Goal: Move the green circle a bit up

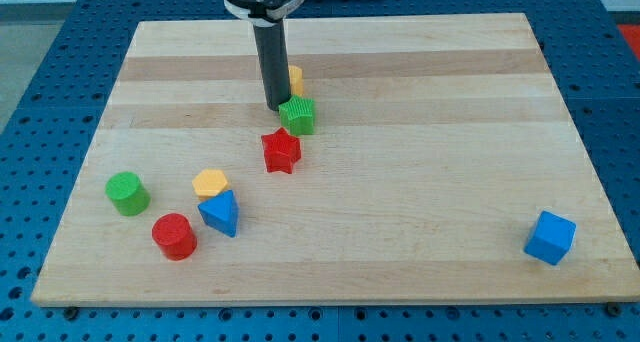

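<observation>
The green circle is a short green cylinder at the view's lower left of the wooden board. My tip is far from it, up and to the right near the board's middle top. The tip stands just left of a green star and in front of a yellow block that the rod partly hides. A red star lies just below the green star.
To the right of the green circle lie a yellow hexagon, a blue triangle and a red cylinder. A blue cube sits at the lower right. The board's left edge is close to the green circle.
</observation>
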Robot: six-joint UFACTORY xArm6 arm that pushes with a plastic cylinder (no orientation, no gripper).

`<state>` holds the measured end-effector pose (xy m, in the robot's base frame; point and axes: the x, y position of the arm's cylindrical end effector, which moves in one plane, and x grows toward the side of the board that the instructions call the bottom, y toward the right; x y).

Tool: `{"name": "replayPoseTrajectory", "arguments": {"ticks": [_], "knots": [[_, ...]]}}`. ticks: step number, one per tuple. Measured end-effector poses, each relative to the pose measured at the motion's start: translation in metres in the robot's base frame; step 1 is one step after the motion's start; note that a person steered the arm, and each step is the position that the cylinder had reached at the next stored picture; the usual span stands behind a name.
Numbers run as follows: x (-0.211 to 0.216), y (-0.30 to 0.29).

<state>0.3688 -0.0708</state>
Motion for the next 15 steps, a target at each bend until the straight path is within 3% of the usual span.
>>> {"name": "replayPoseTrajectory", "arguments": {"ticks": [1,4,6,7,8,10,11,12,14,15], "knots": [[0.0,-0.024],[0.015,-0.187],[0.106,-0.234],[0.205,-0.234],[0.216,-0.234],[0.181,-0.193],[0.109,-0.11],[0.08,-0.076],[0.09,-0.091],[0.14,-0.153]]}}
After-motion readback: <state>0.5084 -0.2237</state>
